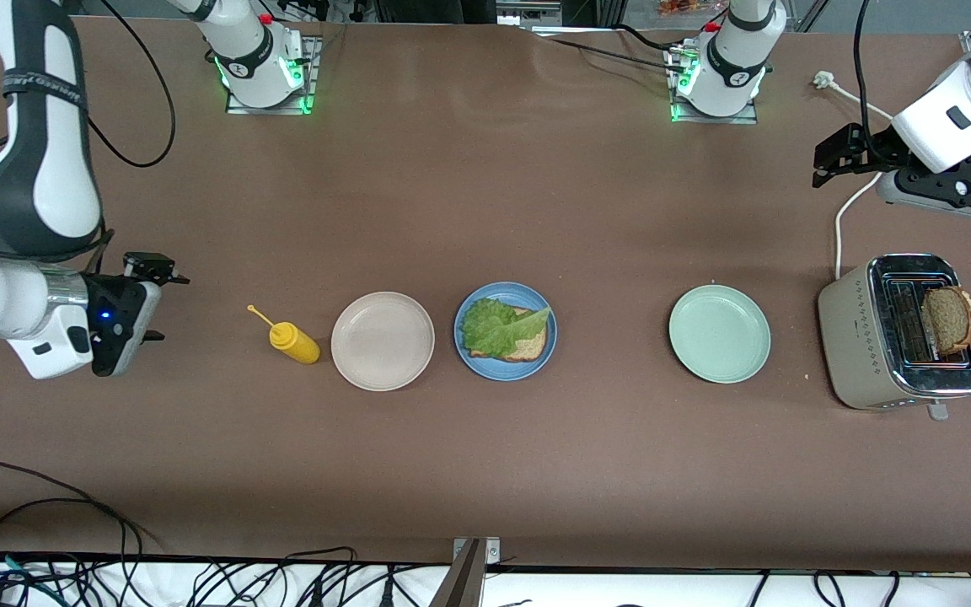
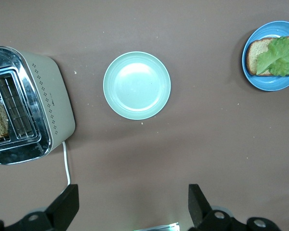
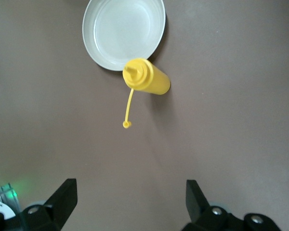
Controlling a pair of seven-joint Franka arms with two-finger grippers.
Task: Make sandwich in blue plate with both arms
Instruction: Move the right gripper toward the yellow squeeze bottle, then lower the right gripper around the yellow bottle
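Front view shows the job partly done: on the round mid-blue plate [image 1: 505, 331] lies one squarish slice of tan wholegrain bread [image 1: 528, 344] with a ruffled green lettuce leaf [image 1: 498, 326] spread over most of it. The second slice of brown-crusted bread [image 1: 949, 319] stands in a slot of the silver and beige toaster [image 1: 898, 333], so I'd say it has yet to be lifted out, carried over and laid on top of the lettuce.

Both arms are drawn back to the table's ends. The left gripper [image 1: 839, 157] hangs in the air over bare brown table at the left arm's end, its black fingers [image 2: 65, 207] spread wide apart with nothing between them. From it, the toaster sits close by and nearer the front camera; the round pale green plate [image 1: 719, 333] lies further toward the middle, and the blue plate further on again.

The right gripper [image 1: 157, 270] hovers over the right arm's end of the table, likewise parted and empty. The yellow plastic squeeze bottle [image 1: 293, 341] stands upright nearest to it, just beside the round beige plate [image 1: 383, 341], and the blue plate comes after that.
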